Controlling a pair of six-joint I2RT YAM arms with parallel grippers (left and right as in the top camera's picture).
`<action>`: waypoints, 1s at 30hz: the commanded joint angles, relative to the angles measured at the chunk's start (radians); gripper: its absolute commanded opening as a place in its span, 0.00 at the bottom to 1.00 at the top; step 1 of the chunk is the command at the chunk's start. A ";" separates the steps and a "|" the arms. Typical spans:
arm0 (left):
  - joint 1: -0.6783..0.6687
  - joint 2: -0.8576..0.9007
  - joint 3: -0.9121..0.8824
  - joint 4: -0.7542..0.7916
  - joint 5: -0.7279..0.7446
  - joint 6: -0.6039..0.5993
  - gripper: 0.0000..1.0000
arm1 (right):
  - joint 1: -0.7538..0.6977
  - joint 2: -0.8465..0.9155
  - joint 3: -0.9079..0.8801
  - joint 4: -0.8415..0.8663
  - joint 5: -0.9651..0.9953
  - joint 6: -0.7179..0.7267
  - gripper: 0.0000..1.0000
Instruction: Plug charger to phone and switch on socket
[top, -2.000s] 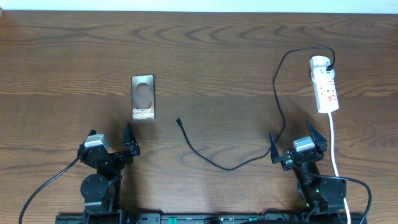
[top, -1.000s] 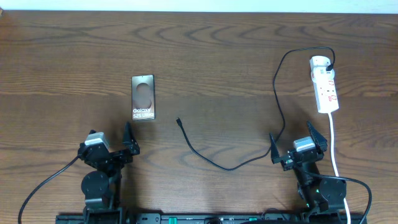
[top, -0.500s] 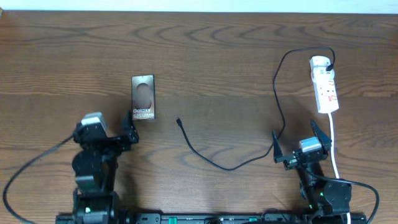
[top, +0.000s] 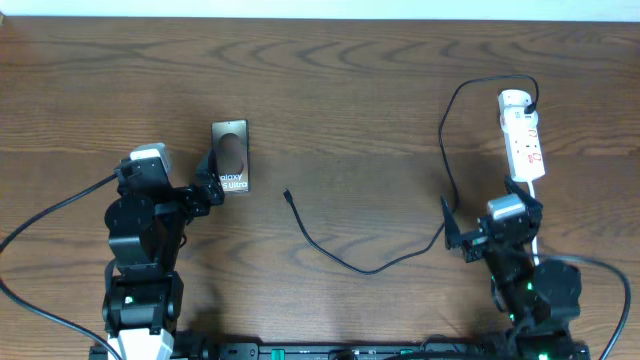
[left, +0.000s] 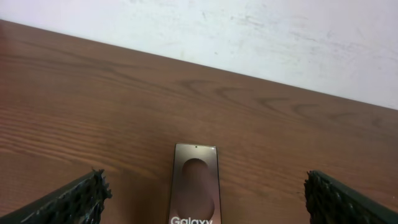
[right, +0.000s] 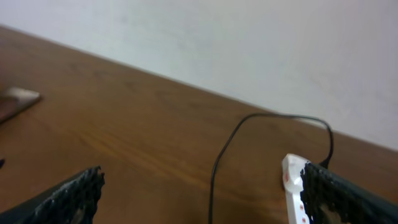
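Overhead camera looked straight down on the whole desk (top: 330, 70). Both wrist cameras sat high, facing the back wall (left: 249, 37) (left shared the phone (left: 194, 186), right the socket (right: 293, 186)).

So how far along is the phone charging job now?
Done: the charger already seems plugged into the far end of the socket. In hand: the open left pincer is high above the table, away from the phone, not gripping. Left: the plug tip lies loose beside the phone, the socket switch is untouched, and the right pincer is open, empty.
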 joint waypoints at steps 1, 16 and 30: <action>0.003 0.029 0.049 -0.020 0.016 0.002 0.98 | -0.008 0.119 0.105 -0.020 -0.037 0.012 0.99; 0.003 0.285 0.375 -0.374 0.016 0.003 0.98 | -0.008 0.554 0.552 -0.307 -0.184 0.012 0.99; 0.002 0.597 0.748 -0.747 0.016 0.023 0.98 | -0.008 0.809 0.820 -0.551 -0.259 0.011 0.99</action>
